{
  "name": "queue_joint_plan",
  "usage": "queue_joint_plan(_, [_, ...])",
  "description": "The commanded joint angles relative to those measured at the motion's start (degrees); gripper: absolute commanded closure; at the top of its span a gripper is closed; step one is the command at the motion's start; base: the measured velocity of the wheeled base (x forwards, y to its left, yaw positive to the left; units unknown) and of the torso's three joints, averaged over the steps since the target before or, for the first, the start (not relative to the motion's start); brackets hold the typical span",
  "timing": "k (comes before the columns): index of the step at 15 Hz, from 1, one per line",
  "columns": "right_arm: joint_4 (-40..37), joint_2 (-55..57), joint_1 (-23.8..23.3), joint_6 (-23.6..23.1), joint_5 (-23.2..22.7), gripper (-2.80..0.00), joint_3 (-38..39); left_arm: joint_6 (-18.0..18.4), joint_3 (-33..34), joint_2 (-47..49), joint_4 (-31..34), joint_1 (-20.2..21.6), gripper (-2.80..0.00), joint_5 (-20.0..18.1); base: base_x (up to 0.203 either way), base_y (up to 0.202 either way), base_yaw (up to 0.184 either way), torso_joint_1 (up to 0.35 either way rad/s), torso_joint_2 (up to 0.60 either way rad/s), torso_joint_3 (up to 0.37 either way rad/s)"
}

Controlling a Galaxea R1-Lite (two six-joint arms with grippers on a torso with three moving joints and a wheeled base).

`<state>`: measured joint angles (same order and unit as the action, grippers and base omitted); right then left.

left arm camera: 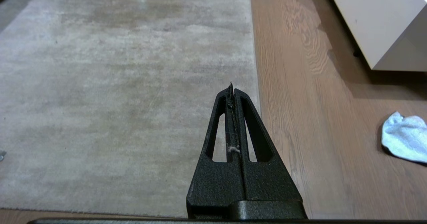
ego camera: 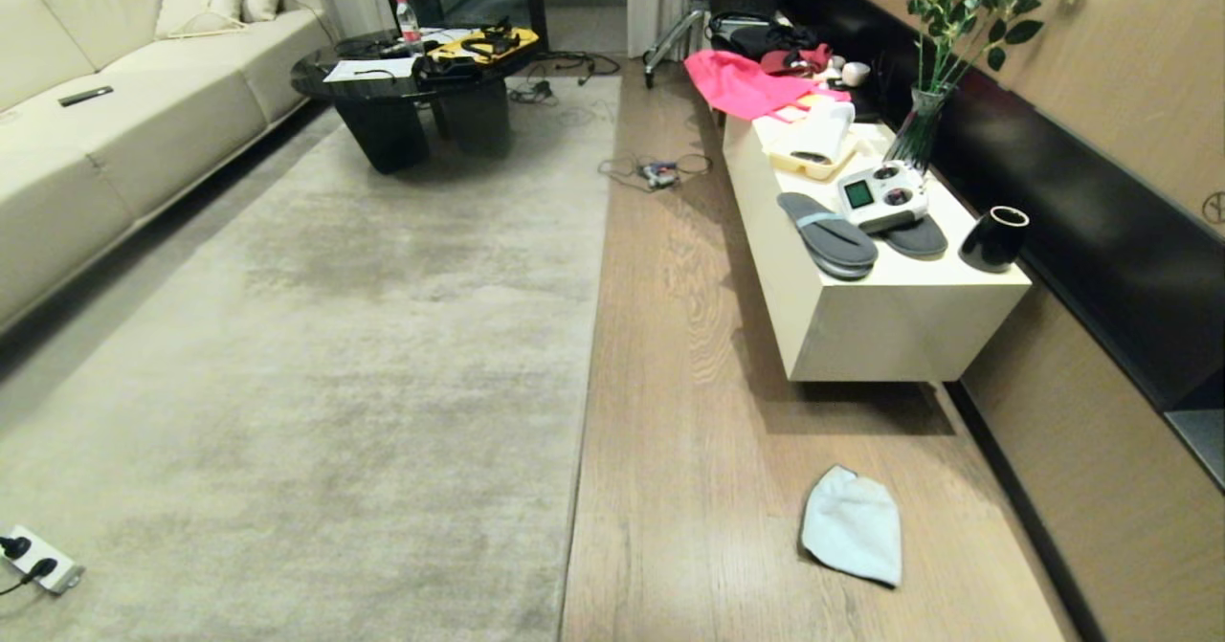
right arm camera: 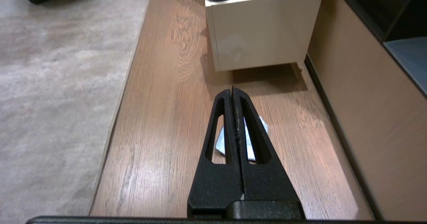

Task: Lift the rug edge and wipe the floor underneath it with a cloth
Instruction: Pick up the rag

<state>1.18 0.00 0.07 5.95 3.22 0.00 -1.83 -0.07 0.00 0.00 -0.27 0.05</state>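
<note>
Far left: cream sofa (ego camera: 115, 116) along the wall, a dark remote on its seat. White power strip (ego camera: 38, 558) lies on the rug at the near left corner of the head view, two black plugs in it.

Round black coffee surface (ego camera: 412, 87) stands at the rug's far end, carrying a bottle, papers and a yellow item.

Large grey-beige rug covers the left and middle. Left hand (left arm camera: 231, 87) hangs above the rug, close to its border, tips pressed together, holding nothing; a bit of pale fluff clings between the fingers (left arm camera: 220, 117).

The rug edge (ego camera: 586, 365) runs straight from far to near, lying flat on the floor (ego camera: 689, 412), light oak planks to its right. A tangle of cable lies on the planks at the far end.

Right hand (right arm camera: 232, 91) hangs over bare planks, tips pressed together, empty. The cloth (ego camera: 854, 525), pale blue-white, lies crumpled on the floor, right of the rug edge and well apart from it, near the end of the cream cabinet (ego camera: 861, 326). In the right wrist view it shows partly behind the fingers.

Cabinet top: grey slippers, white controller, black cup, vase of white flowers, pink fabric at the far end.
</note>
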Motion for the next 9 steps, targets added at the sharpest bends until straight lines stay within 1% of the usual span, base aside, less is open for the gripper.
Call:
queue_joint_plan(1, [0.05,0.09,0.01,0.03,0.03,0.0,0.0,-0.19,0.07,0.09,-0.09,0.0,0.0,0.03,0.0,0.0,0.0,0.004,0.0,-0.199])
queue_joint_plan(9, [0.05,0.09,0.01,0.03,0.03,0.0,0.0,-0.63,-0.01,0.09,-0.09,0.0,0.0,0.03,0.0,0.0,0.0,0.005,0.01,-0.198])
